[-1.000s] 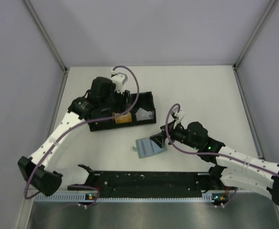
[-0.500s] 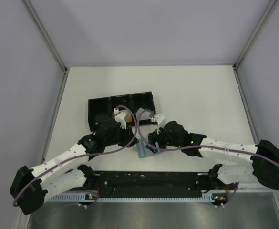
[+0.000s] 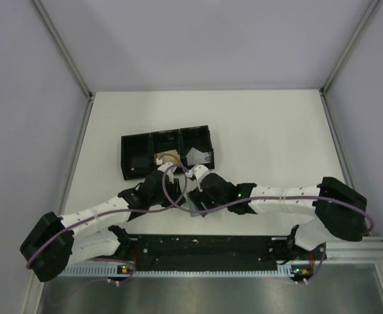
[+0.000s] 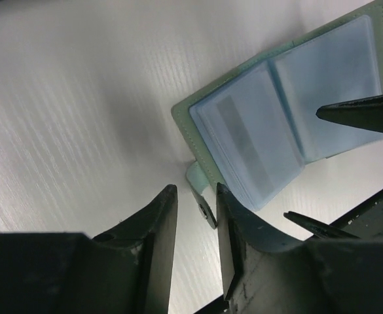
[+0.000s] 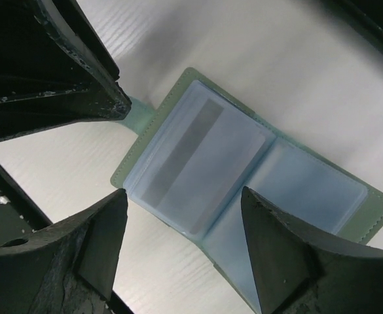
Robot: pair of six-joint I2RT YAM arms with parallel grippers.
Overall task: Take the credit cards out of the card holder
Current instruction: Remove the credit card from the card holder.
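The card holder (image 4: 289, 104) lies open on the white table, pale green with blue clear sleeves. One sleeve holds a silvery-grey credit card (image 5: 191, 163) with a darker stripe. My left gripper (image 4: 196, 190) is low at the holder's edge, jaws a narrow gap apart, with the holder's small tab (image 4: 199, 180) between the fingertips, against one finger. My right gripper (image 5: 184, 193) hovers wide open over the card-bearing panel, touching nothing. In the top view both grippers (image 3: 178, 190) (image 3: 196, 196) meet and hide the holder. A tan card (image 3: 171, 159) and a silvery card (image 3: 199, 157) lie in the black tray.
The long black three-compartment tray (image 3: 139, 160) stands just behind the grippers. A black rail (image 3: 204, 245) runs along the near edge between the arm bases. Grey walls close in the table on the left, right and back.
My left arm has swung from the black tray down to the holder. My right arm has moved left over the holder. Both grippers now crowd over it, hiding it from above.
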